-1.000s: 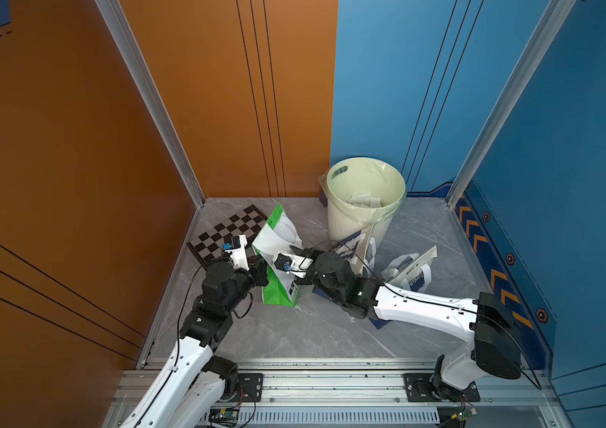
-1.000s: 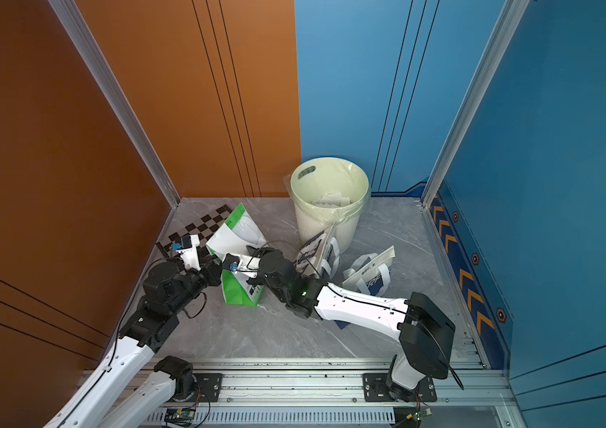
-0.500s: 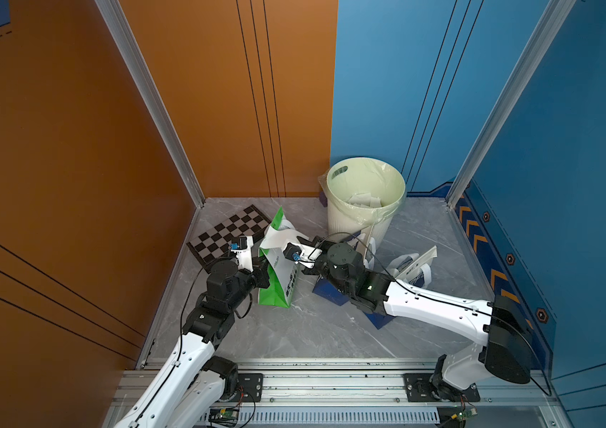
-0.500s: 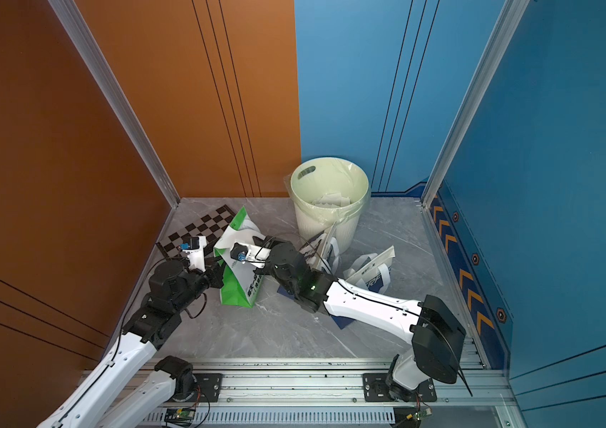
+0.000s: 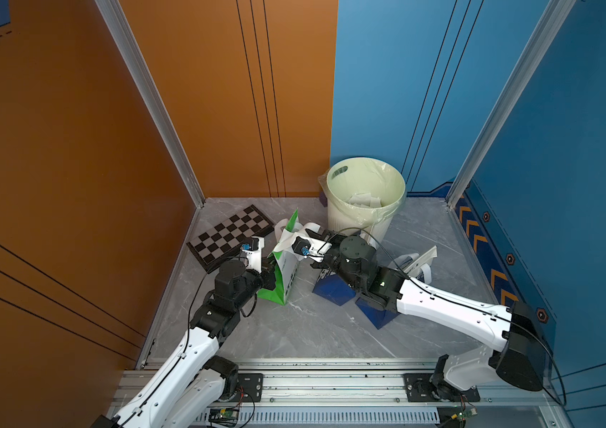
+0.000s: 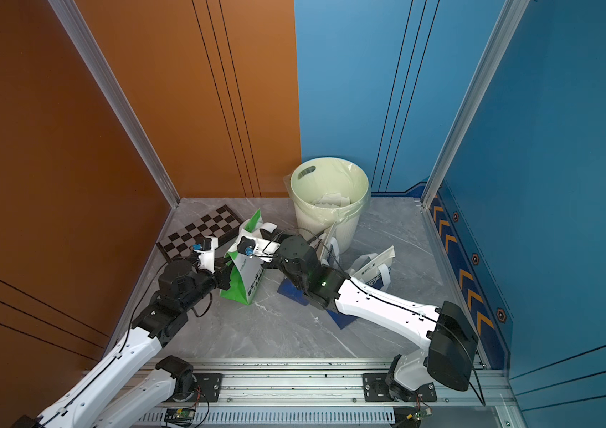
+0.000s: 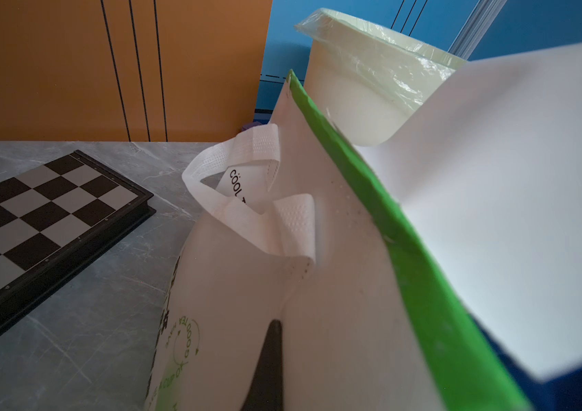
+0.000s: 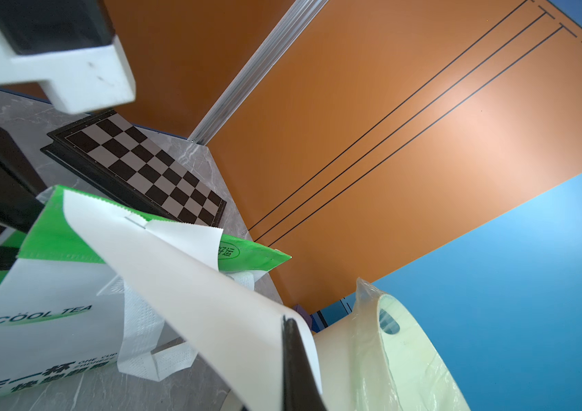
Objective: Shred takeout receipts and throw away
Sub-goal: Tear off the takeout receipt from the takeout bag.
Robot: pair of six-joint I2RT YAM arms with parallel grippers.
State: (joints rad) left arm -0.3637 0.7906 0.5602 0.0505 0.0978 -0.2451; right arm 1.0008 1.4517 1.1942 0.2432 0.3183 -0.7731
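Right wrist view: right end effector (image 8: 294,343) pinches receipt (image 8: 193,291); left end effector (image 8: 15,235) clamps green-white bag (image 8: 44,291).

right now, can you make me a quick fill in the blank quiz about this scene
The left gripper is shut on the ____ and white paper bag.
The right gripper pinches the takeout receipt, whose colour is ____.
The chessboard lies on the robot's ____ side.
Missing words: green; white; left.
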